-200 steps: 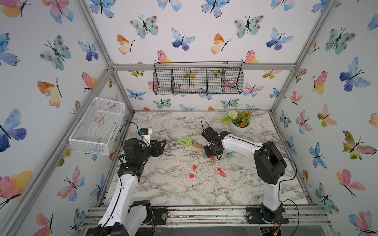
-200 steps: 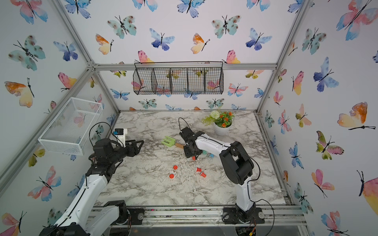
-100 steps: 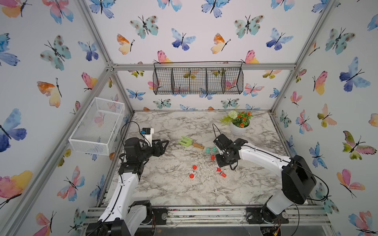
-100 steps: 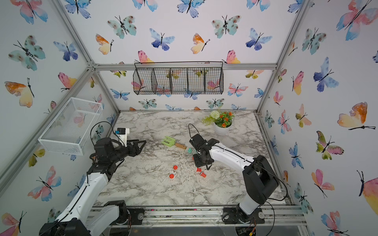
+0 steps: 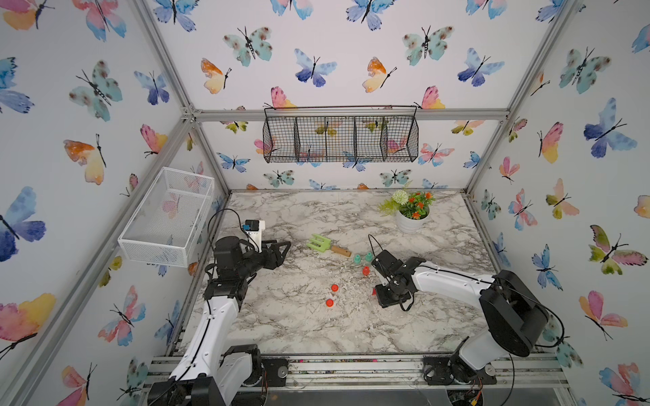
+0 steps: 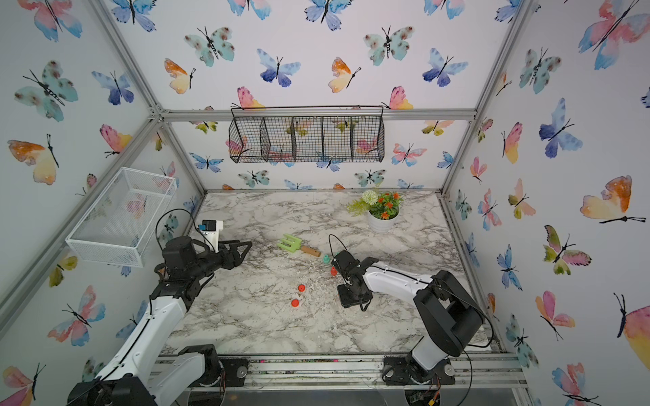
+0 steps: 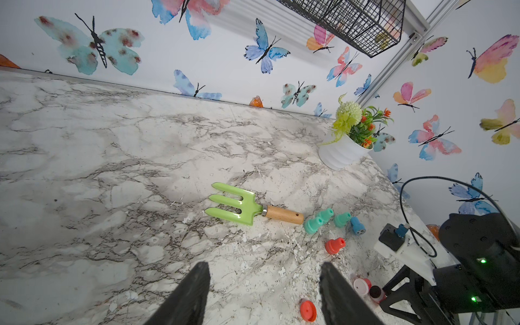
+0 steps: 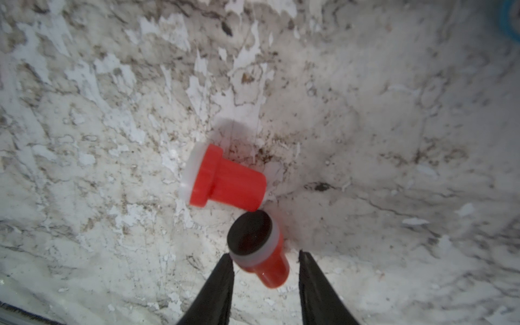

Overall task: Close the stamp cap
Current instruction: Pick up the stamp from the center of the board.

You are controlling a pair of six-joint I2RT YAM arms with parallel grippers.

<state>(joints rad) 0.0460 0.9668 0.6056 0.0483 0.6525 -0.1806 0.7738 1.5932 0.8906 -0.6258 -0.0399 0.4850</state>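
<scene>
A marble-patterned tabletop (image 5: 302, 330) floors a cell papered with watercolour butterflies, and we see a black wire basket (image 5: 340, 135) hung on the rear wall, a white mesh basket (image 5: 169, 218) on the left-hand wall and a potted plant (image 5: 409, 211) near the far right corner. In the right wrist view we look down on an uncapped red stamp (image 8: 257, 250) lying on its side on scuffed, flaking marble, its dark pad bare and ringed by a pale band. The right gripper (image 8: 264, 256) straddles it with its fingers (image 8: 218, 289) partly open. One tip sits right at the pale band and a sliver of table shows between the other tip and the barrel, so we see no firm grip on the stamp. A second red stamp (image 8: 228, 180) lies on its side just beside the pad, seemingly touching it. In both top views a red cap (image 5: 334, 288) and a second red cap (image 5: 329, 302) lie flat on the marble, well apart from the uncapped stamp, toward the left arm's side. The left gripper (image 7: 264, 266) hangs above the table with its jaws wide apart and nothing between them, facing a green hand fork (image 7: 239, 205) with a wooden handle. Past the handle's end we find a cluster of teal stamps (image 7: 325, 215), a blue stamp (image 7: 358, 226) and a third red stamp (image 7: 334, 245)
</scene>
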